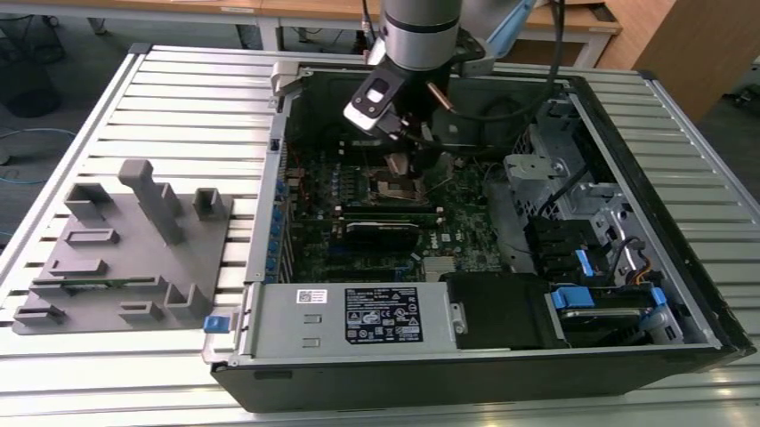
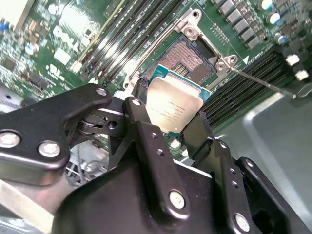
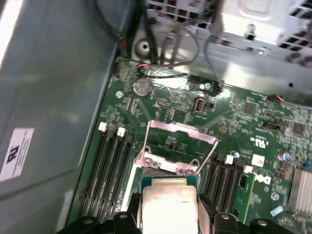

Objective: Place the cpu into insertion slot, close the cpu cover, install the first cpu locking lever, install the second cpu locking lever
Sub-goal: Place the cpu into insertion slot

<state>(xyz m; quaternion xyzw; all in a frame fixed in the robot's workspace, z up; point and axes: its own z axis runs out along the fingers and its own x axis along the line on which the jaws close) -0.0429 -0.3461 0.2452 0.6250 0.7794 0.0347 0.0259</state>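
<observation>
On the exterior view's left, a grey plastic rack (image 1: pixel 131 249) sits on the slatted metal counter (image 1: pixel 178 98). Just beside it lies an open computer case (image 1: pixel 475 374), with the green motherboard (image 1: pixel 356 231) flat on its floor. The arm reaches down into the case from above, and its gripper (image 1: pixel 401 165) hangs just over the insertion slot (image 1: pixel 400 189) near the middle of the board. On the exterior view's right, a metal drive cage (image 1: pixel 558 178) fills that side of the case.

In both wrist views the gripper (image 2: pixel 170 109) (image 3: pixel 169 207) is closed on the cpu (image 2: pixel 175 105) (image 3: pixel 168 214). Its black fingers (image 2: pixel 141 112) clamp two opposite edges, and the silver top faces the cameras. The cpu is held in the air, tilted, close over one edge of the insertion slot (image 2: pixel 192 58), whose bare contacts lie uncovered. The cpu cover (image 3: pixel 183 130) stands swung up off the slot. A thin wire lever (image 2: pixel 263 84) sticks out beside the slot, not latched.
</observation>
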